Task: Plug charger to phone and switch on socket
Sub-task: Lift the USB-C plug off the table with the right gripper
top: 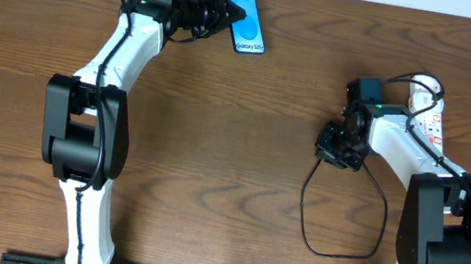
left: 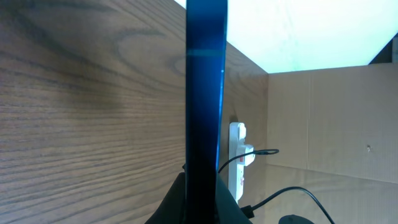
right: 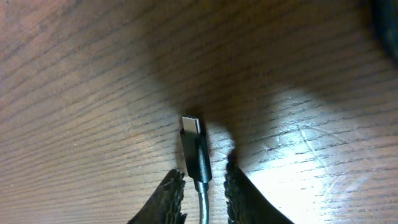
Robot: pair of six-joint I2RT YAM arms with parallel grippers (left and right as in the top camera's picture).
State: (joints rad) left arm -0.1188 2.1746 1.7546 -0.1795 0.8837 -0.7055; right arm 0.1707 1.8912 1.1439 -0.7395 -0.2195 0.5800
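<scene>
The phone (top: 248,22), black-framed with a cyan-blue screen, is at the table's far edge, and my left gripper (top: 212,9) is shut on its end. In the left wrist view the phone (left: 205,93) shows edge-on, rising from between the dark fingers of the left gripper (left: 200,186). The charger's thin black cable (top: 342,232) loops across the table at the right. Its small plug tip (right: 194,146) lies on the wood. My right gripper (top: 334,149) (right: 204,180) straddles the cable just behind the plug, narrowly open, with a gap on each side. The white socket (top: 433,110) (left: 237,162) lies behind the right arm.
A cardboard wall (left: 329,124) stands beyond the socket in the left wrist view. The black cable (left: 292,193) runs in front of it. The table's far edge (top: 349,1) is just behind the phone. My right arm's body (top: 445,229) sits over the near right.
</scene>
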